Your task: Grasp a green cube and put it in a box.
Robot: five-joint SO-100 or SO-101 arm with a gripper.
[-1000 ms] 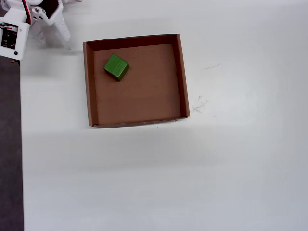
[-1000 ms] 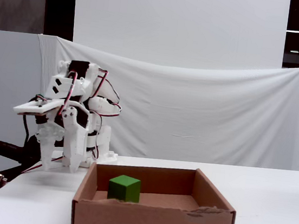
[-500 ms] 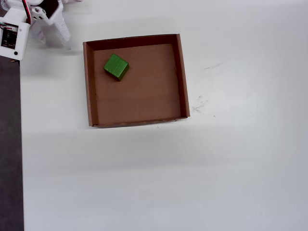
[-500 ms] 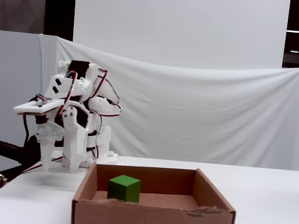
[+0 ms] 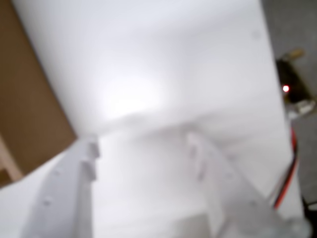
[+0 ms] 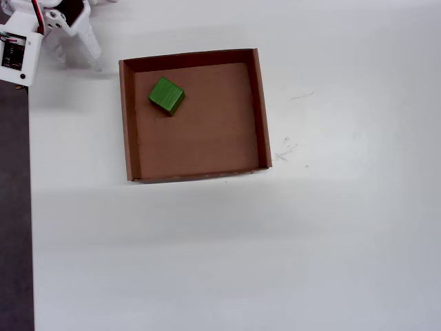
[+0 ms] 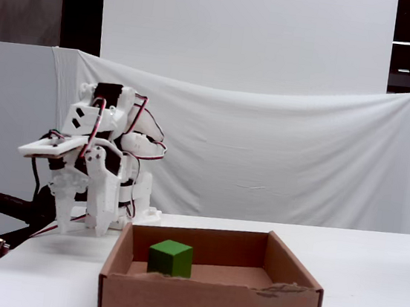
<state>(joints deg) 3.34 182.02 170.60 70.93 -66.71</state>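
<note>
The small bright-green solid cube [image 6: 167, 95] has plain matte faces and sharp edges, and from overhead it sits turned at an angle to the walls around it. It rests flat on the floor of the shallow square brown cardboard box [image 6: 261, 110], in the corner nearest the arm, close to two walls but touching neither; the fixed view shows the cube [image 7: 170, 258] upright behind the low front wall of the box [image 7: 209, 304]. The white two-finger gripper [image 5: 141, 148] hangs over bare white table [image 6: 289, 248] just outside the box, its two fingers spread apart with nothing between them. The white folded arm [image 7: 94, 173] stands beside the box. Compared with the pictures from a second and half a second ago, nothing has shifted: cube, box and arm lie exactly as before.
</note>
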